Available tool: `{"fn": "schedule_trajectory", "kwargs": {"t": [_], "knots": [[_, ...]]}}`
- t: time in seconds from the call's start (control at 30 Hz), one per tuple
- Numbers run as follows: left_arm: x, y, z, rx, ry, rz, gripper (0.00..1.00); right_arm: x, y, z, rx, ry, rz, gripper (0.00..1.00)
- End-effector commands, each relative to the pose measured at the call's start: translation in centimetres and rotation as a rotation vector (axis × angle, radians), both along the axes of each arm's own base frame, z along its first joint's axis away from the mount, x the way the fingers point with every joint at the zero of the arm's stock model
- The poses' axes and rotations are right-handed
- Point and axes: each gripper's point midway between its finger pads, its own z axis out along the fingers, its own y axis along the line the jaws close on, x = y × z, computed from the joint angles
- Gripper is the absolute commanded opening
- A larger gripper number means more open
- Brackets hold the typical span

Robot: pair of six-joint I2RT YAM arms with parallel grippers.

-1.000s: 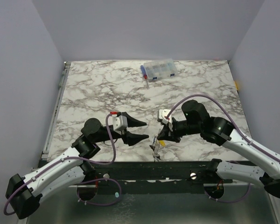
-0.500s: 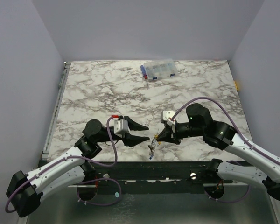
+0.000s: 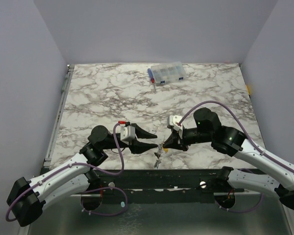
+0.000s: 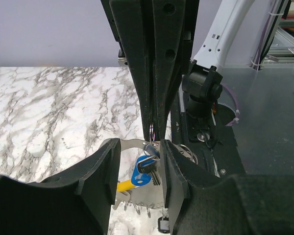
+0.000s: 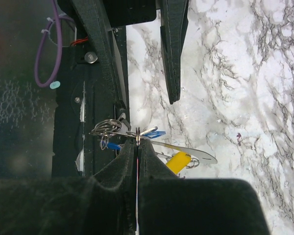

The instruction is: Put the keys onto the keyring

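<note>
My right gripper (image 5: 137, 143) is shut on the thin silver keyring (image 5: 137, 133), seen edge-on, and holds it above the table's near edge (image 3: 137, 166). From the keyring hang the keys: a blue one (image 4: 143, 174), a yellow one (image 5: 178, 162) and a flat silver piece (image 5: 193, 152). Smaller rings (image 5: 105, 128) bunch at one side. My left gripper (image 4: 139, 147) faces the right one, open, with its jaws just short of the hanging blue key. In the top view the left gripper (image 3: 155, 141) and right gripper (image 3: 162, 145) nearly meet, with the bunch (image 3: 159, 154) dangling below.
A clear compartment box (image 3: 167, 73) with blue parts stands at the far edge of the marble table (image 3: 98, 98). The dark frame (image 3: 176, 177) with both arm bases runs right under the bunch. Purple cables loop over both arms.
My left gripper has moved right up to the bunch and its jaws have narrowed. The right gripper has hardly moved, still holding the keyring.
</note>
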Motion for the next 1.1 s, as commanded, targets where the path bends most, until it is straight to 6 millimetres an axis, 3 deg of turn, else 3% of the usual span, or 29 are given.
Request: {"fn": "schedule_trajectory", "kwargs": {"t": [0.0, 0.4, 0.73, 1.07], "knots": [[-0.4, -0.1, -0.5, 0.0, -0.002, -0.021, 0.44, -0.1, 0.8, 2.7, 0.092, -0.053, 0.033, 0.01], [-0.8, -0.7, -1.6, 0.031, 0.035, -0.058, 0.44, -3.5, -0.1, 4.5, 0.248, -0.18, 0.205, 0.01], [-4.1, -1.2, -1.2, 0.028, 0.057, -0.195, 0.5, -3.1, 0.0, 5.7, 0.31, -0.258, 0.202, 0.01], [-3.5, -1.1, -0.8, 0.009, 0.054, -0.149, 0.56, -3.1, 0.0, 6.4, 0.342, -0.281, 0.194, 0.01]]}}
